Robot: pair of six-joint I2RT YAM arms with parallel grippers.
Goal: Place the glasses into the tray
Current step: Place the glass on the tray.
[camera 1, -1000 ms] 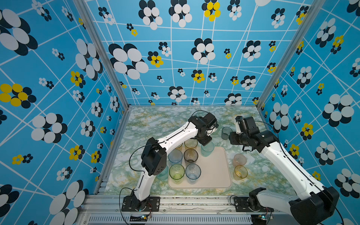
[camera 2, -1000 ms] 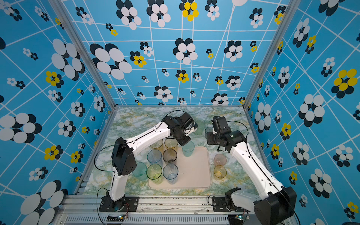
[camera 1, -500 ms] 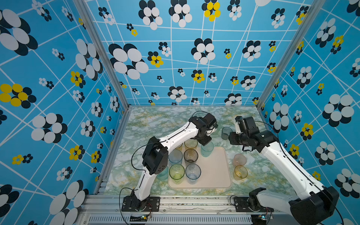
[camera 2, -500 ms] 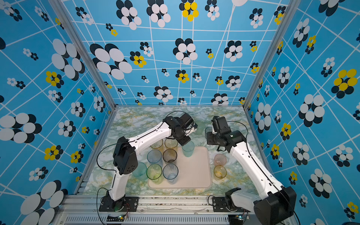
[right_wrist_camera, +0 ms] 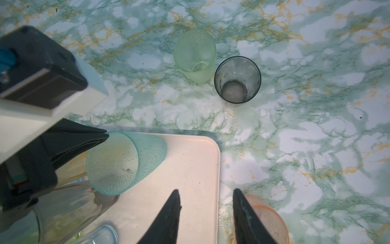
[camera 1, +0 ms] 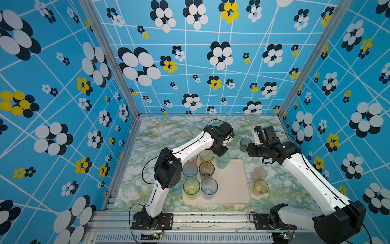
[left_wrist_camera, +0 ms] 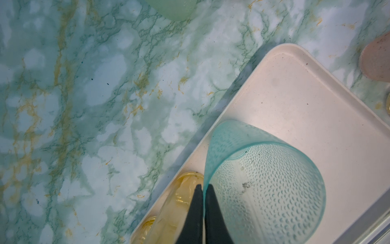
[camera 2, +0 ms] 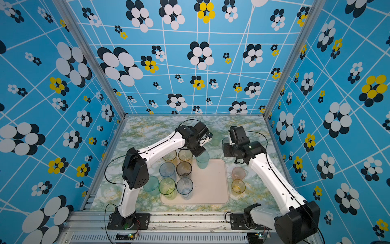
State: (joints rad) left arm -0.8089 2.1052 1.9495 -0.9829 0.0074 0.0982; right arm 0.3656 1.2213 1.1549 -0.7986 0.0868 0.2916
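Note:
The cream-pink tray (camera 1: 232, 186) lies at the table's front middle, also seen in a top view (camera 2: 211, 186). My left gripper (left_wrist_camera: 203, 186) is shut on the rim of a tall teal glass (left_wrist_camera: 268, 190), one finger inside and one outside. That teal glass (camera 1: 222, 161) stands over the tray's far edge; whether its base touches I cannot tell. Several glasses fill the tray's left part, among them an amber (camera 1: 206, 156), a smoky one (camera 1: 206, 169), a yellow-green (camera 1: 191, 187) and a blue (camera 1: 209, 187). My right gripper (right_wrist_camera: 205, 191) hangs open and empty above the tray's right rim (right_wrist_camera: 217, 169).
On the table behind the tray stand a grey glass (right_wrist_camera: 237, 80) and a pale green glass (right_wrist_camera: 195, 55). Right of the tray are a pink glass (camera 1: 259, 173) and an amber glass (camera 1: 260, 187). A teal short glass (camera 1: 176, 188) sits left of the tray, under the left arm.
The left arm's elbow has shifted very slightly. The teal glass and left gripper have moved slightly left and back; the right gripper stands about as before.

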